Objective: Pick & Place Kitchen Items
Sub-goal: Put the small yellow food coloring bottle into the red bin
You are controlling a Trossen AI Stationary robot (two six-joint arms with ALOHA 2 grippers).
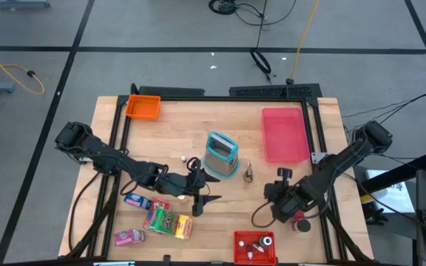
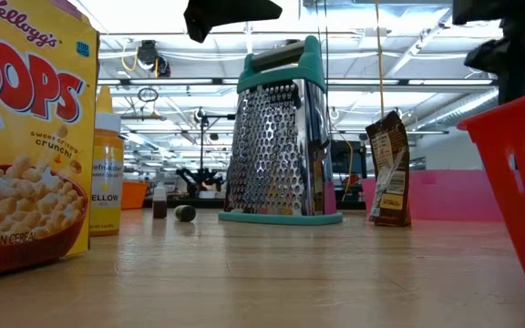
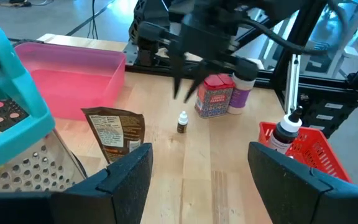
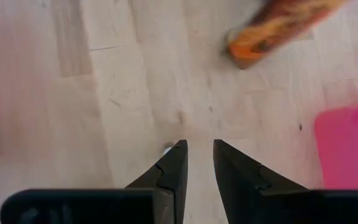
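Taking the table from above as a clock face with 12 at the far edge, the red basket point(image 1: 255, 238) sits nearest at 6 o'clock with a few small bottles in it, and the snack packets lie at about 7: pink point(image 1: 129, 236), yellow point(image 1: 183, 226), green point(image 1: 159, 218) and blue point(image 1: 137, 200). At roughly 4 o'clock the red canister point(image 3: 215, 102) stands touching a dark-capped white bottle with a purple label point(image 3: 241, 93), right beside the right gripper point(image 4: 197, 146). That gripper points down over a tiny bottle point(image 3: 182, 122); its fingers are a narrow gap apart and hold nothing. The left gripper point(image 3: 199, 149) hangs near the centre, toward 7 o'clock, spread wide and empty, facing across to the right arm. Just beyond it the grater point(image 1: 222, 155) stands upright at the centre, with a brown packet point(image 1: 248, 171) on end at its 3 o'clock side. Farthest off are the pink tray point(image 1: 285, 134) at 1 o'clock and the orange bin point(image 1: 143, 108) at 11. The likely next step is picking up the tiny bottle, and the risk lies there. From the right wrist its white cap peeks out beside one finger, not in the gap. With so slim an opening, a descent from here would probably land a fingertip on the cap and tip the bottle, which could then roll. A wider swing could also nudge the canister close behind.
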